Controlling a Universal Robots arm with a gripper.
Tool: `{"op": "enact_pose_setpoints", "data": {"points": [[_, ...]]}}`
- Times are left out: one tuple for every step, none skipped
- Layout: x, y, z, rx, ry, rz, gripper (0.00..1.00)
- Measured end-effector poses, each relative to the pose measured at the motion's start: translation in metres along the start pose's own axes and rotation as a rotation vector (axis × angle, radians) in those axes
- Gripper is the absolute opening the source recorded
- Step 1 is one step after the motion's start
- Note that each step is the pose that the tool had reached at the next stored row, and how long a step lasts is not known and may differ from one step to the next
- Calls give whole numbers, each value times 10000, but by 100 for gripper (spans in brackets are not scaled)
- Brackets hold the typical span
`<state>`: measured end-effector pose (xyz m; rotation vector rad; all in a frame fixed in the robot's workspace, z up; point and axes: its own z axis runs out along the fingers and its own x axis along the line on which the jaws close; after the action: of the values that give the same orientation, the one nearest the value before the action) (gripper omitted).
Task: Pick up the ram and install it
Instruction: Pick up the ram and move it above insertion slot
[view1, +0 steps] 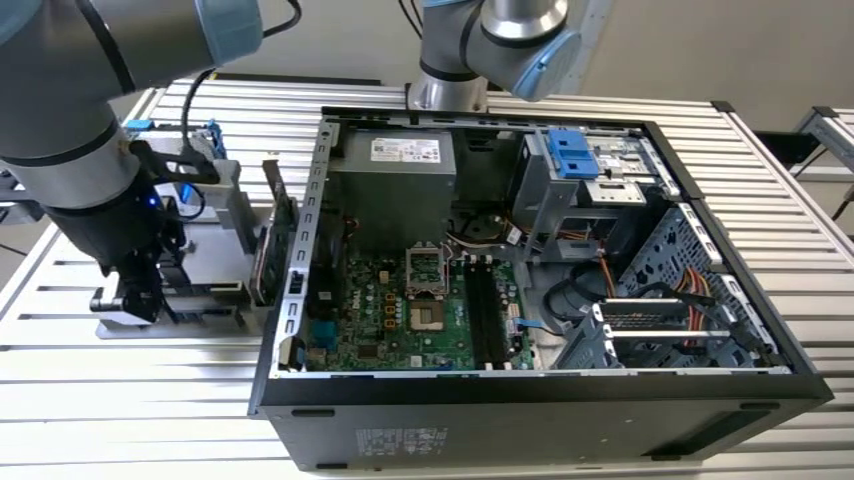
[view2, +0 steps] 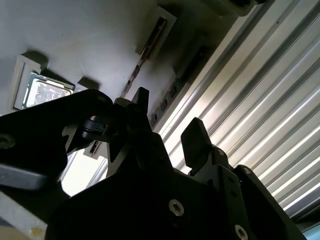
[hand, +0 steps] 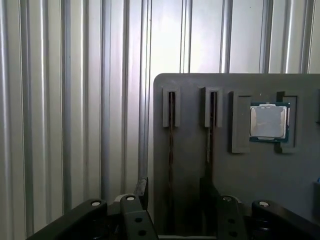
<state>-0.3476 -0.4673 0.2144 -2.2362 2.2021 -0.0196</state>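
Observation:
My gripper (hand: 175, 187) is open and hangs low over a grey parts holder (hand: 250, 165). Its two black fingers (hand: 142, 192) stand on either side of one of the holder's two narrow slots. A thin dark strip, seemingly the ram (hand: 171, 135) edge-on, runs along that slot. The other slot (hand: 211, 135) beside it shows a similar strip. In the second wrist view the open gripper (view2: 170, 117) is just short of the same slots (view2: 150, 42). In the exterior view the gripper (view1: 134, 300) is over the holder (view1: 200, 300), on the exterior view's left of the open computer case (view1: 534, 390).
A processor chip (hand: 269, 122) lies in a recess of the holder. A green expansion card (view1: 276, 240) and a drive with a blue bracket (view1: 200, 170) stand upright on the holder near the arm. Inside the case, black memory slots (view1: 483, 310) lie beside the processor socket (view1: 424, 290). Ribbed metal table (view1: 107, 400) all around.

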Motion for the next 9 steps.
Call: {"op": "enact_pose_setpoints", "data": {"points": [[0, 0, 16, -2, 1, 0, 100], [0, 0, 33, -2, 2, 1, 100], [0, 1, 50, -3, 2, 4, 100], [0, 1, 66, -3, 3, 11, 100], [0, 1, 79, -4, 4, 20, 100], [0, 1, 89, -6, 4, 33, 100], [0, 1, 97, -7, 4, 44, 100], [0, 2, 103, -11, 5, 57, 100], [0, 4, 109, -13, 6, 73, 100]]}}
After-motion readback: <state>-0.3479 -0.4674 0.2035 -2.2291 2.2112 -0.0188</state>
